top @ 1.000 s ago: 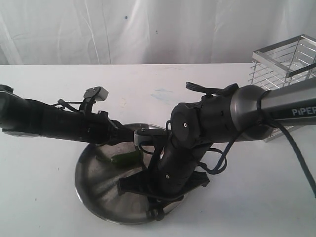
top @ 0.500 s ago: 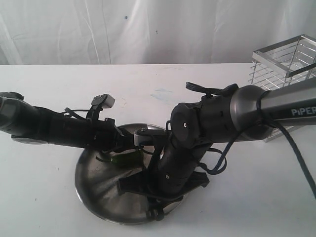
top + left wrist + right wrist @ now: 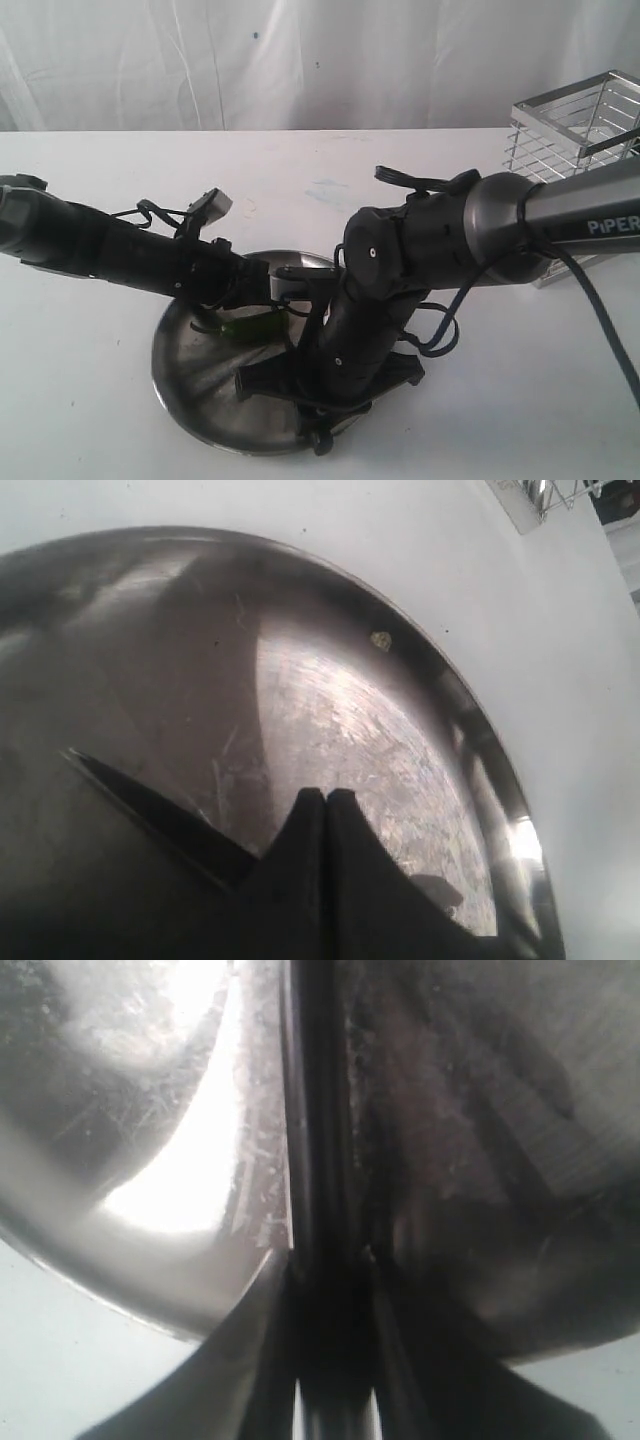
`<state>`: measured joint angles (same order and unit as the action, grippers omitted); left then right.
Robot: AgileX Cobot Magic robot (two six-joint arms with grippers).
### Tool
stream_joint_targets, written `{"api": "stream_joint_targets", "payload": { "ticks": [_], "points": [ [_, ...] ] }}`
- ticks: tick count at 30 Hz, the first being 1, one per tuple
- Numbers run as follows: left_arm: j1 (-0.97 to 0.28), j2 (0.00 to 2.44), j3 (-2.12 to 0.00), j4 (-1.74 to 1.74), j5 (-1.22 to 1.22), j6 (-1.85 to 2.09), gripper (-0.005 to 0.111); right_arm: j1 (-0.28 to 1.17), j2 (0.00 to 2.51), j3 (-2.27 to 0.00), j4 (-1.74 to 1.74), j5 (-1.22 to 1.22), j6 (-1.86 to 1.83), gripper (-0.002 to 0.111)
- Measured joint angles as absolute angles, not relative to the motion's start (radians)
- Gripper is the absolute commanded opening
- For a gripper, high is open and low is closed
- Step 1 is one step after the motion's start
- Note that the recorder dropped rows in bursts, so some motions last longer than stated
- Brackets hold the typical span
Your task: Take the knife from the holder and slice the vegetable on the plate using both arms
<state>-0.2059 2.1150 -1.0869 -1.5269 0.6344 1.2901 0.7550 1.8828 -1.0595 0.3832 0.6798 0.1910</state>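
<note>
A small dark green chili pepper (image 3: 252, 325) lies on a round, dull silver metal plate (image 3: 178, 352), beside the left black gripper (image 3: 326, 798), whose jaws are pressed together. Just right, the right black gripper (image 3: 328, 1258) clamps a dark-bladed knife (image 3: 318, 1110).

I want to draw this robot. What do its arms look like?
Both arms are black with thick round joints. The right arm has a grey tube marked "PiPER" and a black cable. The left arm carries thin wires and a small grey box. Its gripper has pointed black fingers.
</note>
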Motion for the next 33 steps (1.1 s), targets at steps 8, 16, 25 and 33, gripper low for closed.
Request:
{"api": "stream_joint_targets", "payload": {
  "ticks": [8,16,25,33],
  "points": [
    [-0.204,2.115,-1.090,-1.510,0.644,1.242,0.000,0.756,1.883,-1.064,0.354,0.701,0.208,0.000],
    [-0.204,2.117,-1.104,-1.478,0.679,1.242,0.000,0.761,1.882,-1.073,0.209,0.748,0.282,0.000],
    [-0.208,2.088,-1.102,-1.471,0.664,1.263,0.000,0.767,1.878,-1.075,0.086,0.758,0.345,0.000],
    [-0.208,2.028,-1.080,-1.395,0.623,1.301,0.000,0.756,1.878,-1.075,0.040,0.749,0.408,0.000]
  ]
}}
